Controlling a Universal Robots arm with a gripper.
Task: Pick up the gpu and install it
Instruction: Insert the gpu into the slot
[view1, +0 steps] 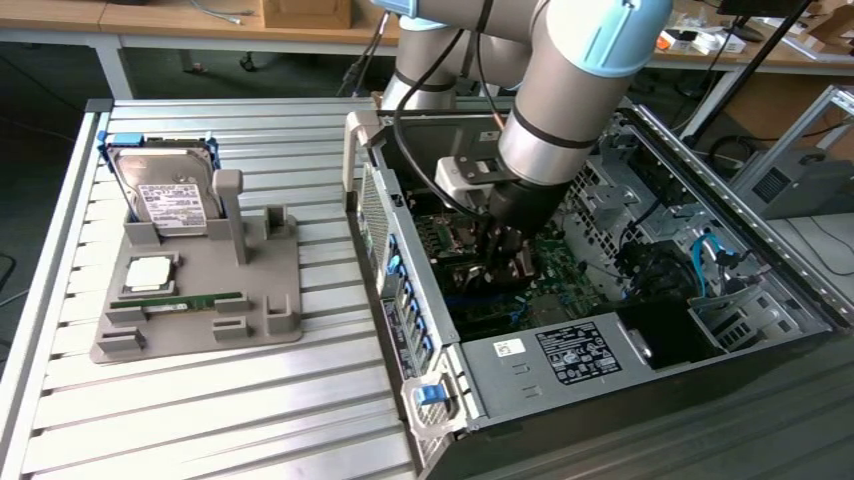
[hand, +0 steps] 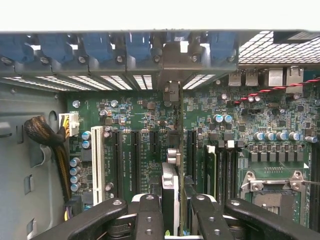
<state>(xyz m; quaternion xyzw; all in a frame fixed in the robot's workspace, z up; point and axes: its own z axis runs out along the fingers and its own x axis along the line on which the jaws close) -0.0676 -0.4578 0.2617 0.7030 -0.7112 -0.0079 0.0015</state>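
In the wrist view the gpu (hand: 170, 189) is seen edge-on, a thin card with a pale block on one side. It stands upright over the motherboard (hand: 135, 115), in line with the black expansion slots (hand: 136, 160). Its far end reaches the rear slot openings, where a pale metal bracket (hand: 171, 57) stands. My gripper (hand: 172, 220) is shut on the card, one black finger (hand: 148, 215) on each side. In the exterior view the gripper (view1: 509, 265) reaches down into the open computer case (view1: 561, 350). I cannot tell whether the card sits fully in its slot.
A grey fixture (view1: 287, 325) on the slatted table holds a hard drive (view1: 167, 200), a processor (view1: 150, 272) and a RAM stick (view1: 194, 300). Inside the case are a sleeved cable bundle (hand: 47, 137), a white slot (hand: 95, 165) and the processor socket (hand: 270, 195).
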